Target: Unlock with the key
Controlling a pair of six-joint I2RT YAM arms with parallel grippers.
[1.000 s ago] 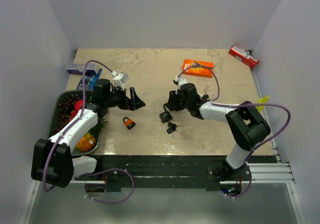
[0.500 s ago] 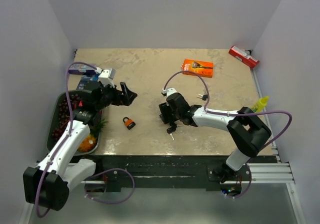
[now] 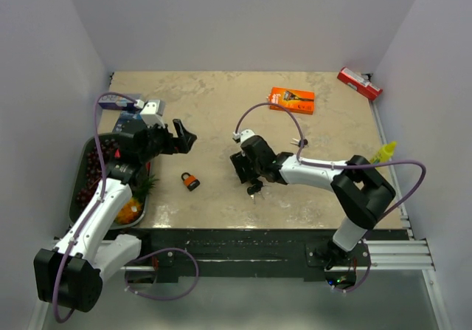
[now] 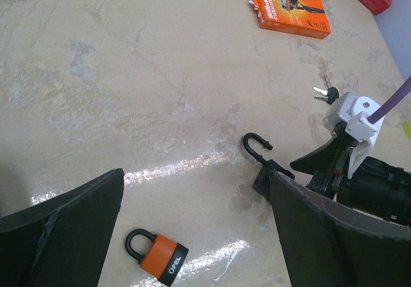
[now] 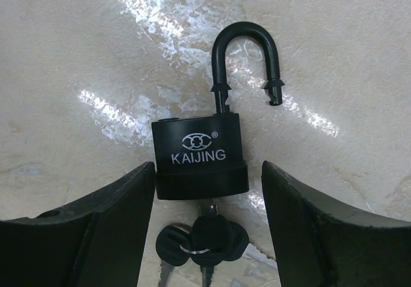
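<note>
A black KAIJING padlock (image 5: 199,152) lies flat on the table with its shackle (image 5: 244,49) swung open. A key sits in its bottom, on a ring of black-headed keys (image 5: 202,242). My right gripper (image 5: 209,168) is open and low over it, one finger on each side of the lock body, with a gap on the right side. From above, that gripper (image 3: 243,173) covers most of the lock, and the keys (image 3: 254,190) show below it. My left gripper (image 4: 196,178) is open and empty, raised above an orange padlock (image 4: 157,256), which is shut.
A second key pair (image 3: 299,143) lies behind the right arm. An orange box (image 3: 291,100) and a red pack (image 3: 360,83) lie at the back. A tray (image 3: 82,169) holding fruit stands at the left edge, with a blue box (image 3: 118,102) behind it.
My right gripper has moved toward the front of the table over the black padlock and its jaws have spread wider. My left arm has drawn back to the left, away from the orange padlock.
</note>
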